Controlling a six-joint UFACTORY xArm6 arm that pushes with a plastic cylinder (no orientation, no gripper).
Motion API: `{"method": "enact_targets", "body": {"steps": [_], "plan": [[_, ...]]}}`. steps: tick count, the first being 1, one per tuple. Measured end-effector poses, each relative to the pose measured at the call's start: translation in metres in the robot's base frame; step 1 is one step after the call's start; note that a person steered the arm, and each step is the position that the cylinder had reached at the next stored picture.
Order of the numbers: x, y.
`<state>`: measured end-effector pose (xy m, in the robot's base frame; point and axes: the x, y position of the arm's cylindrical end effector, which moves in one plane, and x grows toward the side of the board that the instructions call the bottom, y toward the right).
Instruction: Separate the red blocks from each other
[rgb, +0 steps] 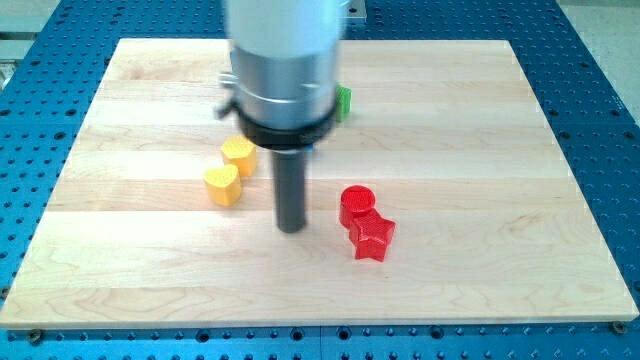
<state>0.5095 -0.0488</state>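
Note:
Two red blocks touch each other right of the board's centre: a red cylinder (356, 204) and, just below and right of it, a red star-shaped block (372, 237). My tip (291, 227) is the lower end of the dark rod, resting on the board a little to the left of the red pair, apart from them, about level with the seam between the two. Two yellow blocks lie left of the rod: one (239, 156) upper, one (222, 185) lower left, touching each other.
A green block (343, 101) shows partly behind the arm's large grey body near the view's top. The wooden board (480, 150) lies on a blue perforated table (600, 120).

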Motion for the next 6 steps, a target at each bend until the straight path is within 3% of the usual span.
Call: {"method": "enact_targets", "body": {"steps": [1,3,6], "plan": [[-0.008,0.037],[0.033,0.157],[0.039,0.073]]}}
